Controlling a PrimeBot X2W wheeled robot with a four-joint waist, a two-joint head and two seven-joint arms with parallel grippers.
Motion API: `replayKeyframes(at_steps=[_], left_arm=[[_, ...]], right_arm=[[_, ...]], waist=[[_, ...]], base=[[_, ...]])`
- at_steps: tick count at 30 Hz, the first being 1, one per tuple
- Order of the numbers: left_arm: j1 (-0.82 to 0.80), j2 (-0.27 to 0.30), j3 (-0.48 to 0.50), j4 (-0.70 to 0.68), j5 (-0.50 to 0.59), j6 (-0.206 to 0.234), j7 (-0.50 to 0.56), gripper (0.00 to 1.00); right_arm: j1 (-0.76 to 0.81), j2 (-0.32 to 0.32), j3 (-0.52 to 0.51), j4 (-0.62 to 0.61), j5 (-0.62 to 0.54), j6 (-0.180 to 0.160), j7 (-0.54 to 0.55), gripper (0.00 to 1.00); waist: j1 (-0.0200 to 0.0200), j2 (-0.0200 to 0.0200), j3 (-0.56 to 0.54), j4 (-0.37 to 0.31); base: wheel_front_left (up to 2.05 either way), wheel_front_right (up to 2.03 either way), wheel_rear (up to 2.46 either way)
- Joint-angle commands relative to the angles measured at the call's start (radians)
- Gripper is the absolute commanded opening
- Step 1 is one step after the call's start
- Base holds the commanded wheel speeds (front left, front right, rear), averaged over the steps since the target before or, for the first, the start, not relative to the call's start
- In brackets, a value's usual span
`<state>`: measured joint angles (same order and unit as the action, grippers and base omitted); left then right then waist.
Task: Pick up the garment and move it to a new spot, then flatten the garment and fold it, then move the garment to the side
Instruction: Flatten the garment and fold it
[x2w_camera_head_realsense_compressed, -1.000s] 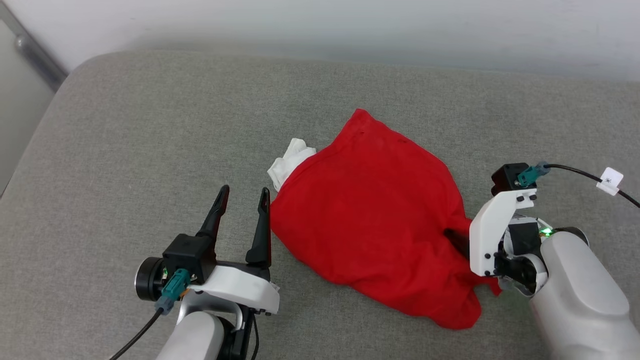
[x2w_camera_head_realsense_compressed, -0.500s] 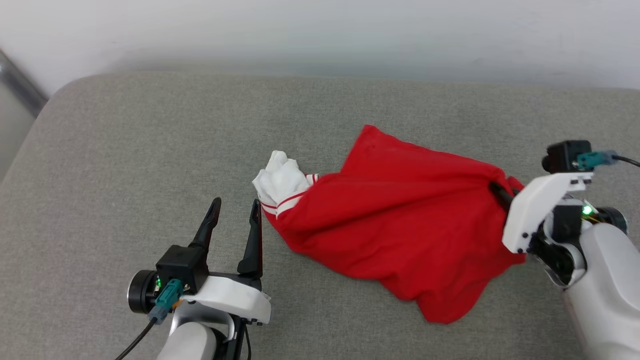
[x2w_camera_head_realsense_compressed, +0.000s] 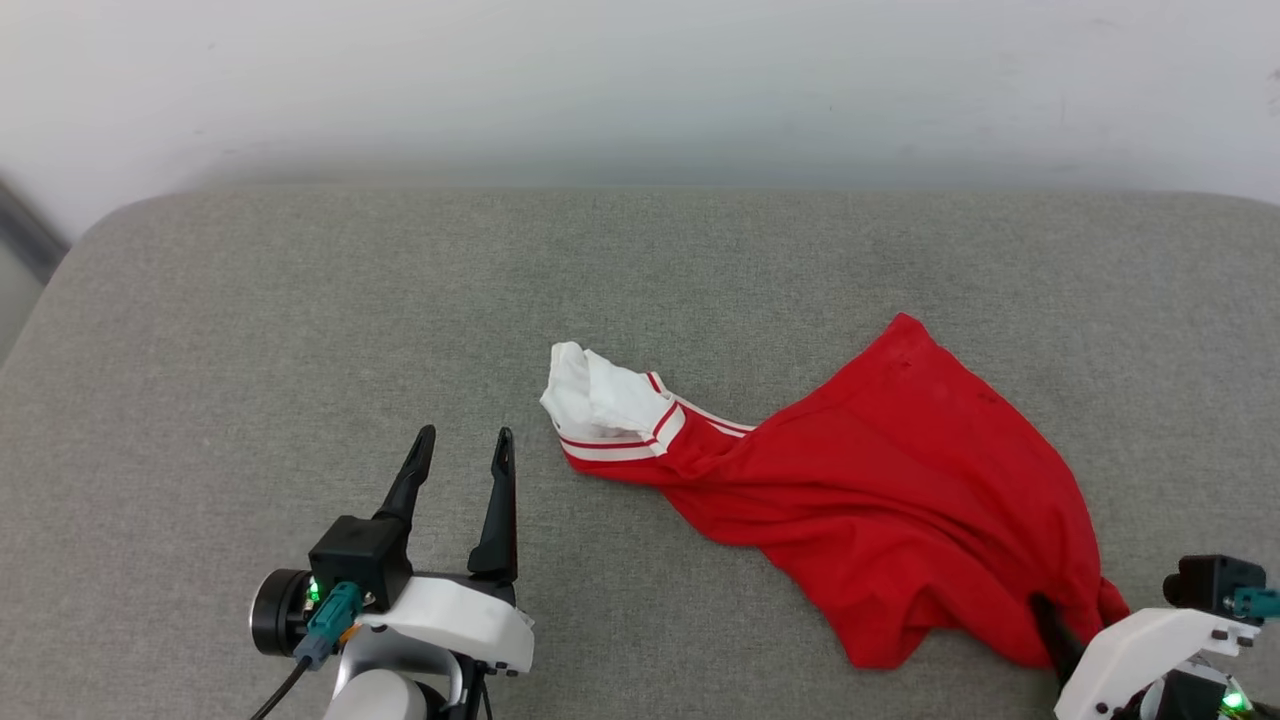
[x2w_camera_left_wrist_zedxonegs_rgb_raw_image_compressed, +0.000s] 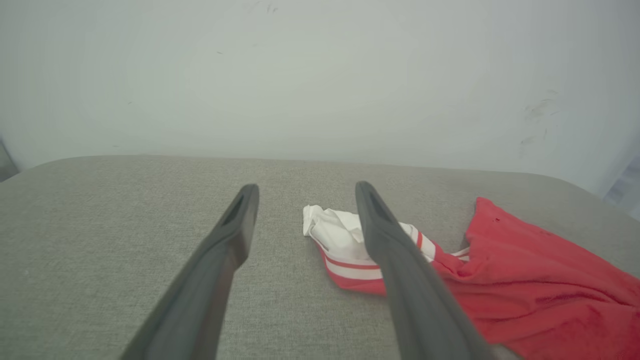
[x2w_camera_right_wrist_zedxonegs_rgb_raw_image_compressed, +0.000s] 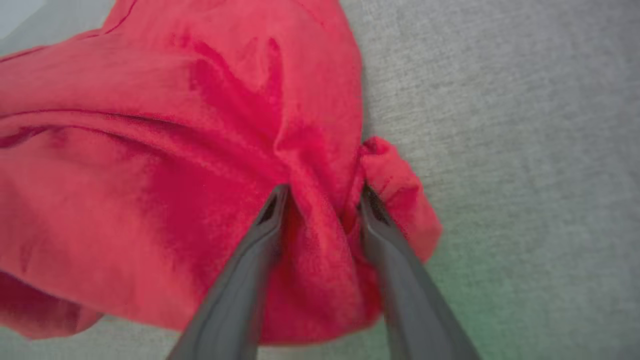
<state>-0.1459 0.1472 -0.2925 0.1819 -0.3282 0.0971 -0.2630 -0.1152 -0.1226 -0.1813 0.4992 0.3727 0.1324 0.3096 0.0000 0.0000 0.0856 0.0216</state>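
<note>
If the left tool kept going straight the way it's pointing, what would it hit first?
Probably nothing soon: the left tool points over bare grey cushion toward the wall. The white sleeve of the garment lies just right of that line, though depth is unclear.

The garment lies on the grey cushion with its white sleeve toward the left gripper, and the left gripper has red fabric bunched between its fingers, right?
Not quite: the right wrist view shows the right gripper with red fabric bunched between its fingers. The left gripper stands open and empty. The garment does lie on the grey cushion, white sleeve toward the left gripper.
</note>
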Motion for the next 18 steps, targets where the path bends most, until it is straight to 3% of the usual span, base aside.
replayKeyframes(at_steps=[1, 10, 18], left_arm=[[0.01, 0.004, 0.001, 0.0, 0.005, -0.002, -0.002, 1.0], [0.044, 0.022, 0.011, 0.001, -0.005, 0.014, 0.005, 1.0], [0.078, 0.046, 0.018, -0.008, -0.008, 0.029, 0.027, 1.0]], right_arm=[[0.048, 0.012, 0.0, 0.021, -0.011, -0.003, 0.008, 1.0], [0.096, 0.054, -0.007, -0.229, -0.056, -0.002, -0.277, 1.0], [0.166, 0.065, 0.038, -0.405, -0.163, -0.002, -0.331, 1.0]], waist=[[0.0, 0.0, -0.001, -0.001], [0.0, 0.0, -0.048, -0.018], [0.0, 0.0, -0.093, -0.031]], base=[[0.0, 0.0, 0.0], [0.0, 0.0, 0.0], [0.0, 0.0, 0.0]])
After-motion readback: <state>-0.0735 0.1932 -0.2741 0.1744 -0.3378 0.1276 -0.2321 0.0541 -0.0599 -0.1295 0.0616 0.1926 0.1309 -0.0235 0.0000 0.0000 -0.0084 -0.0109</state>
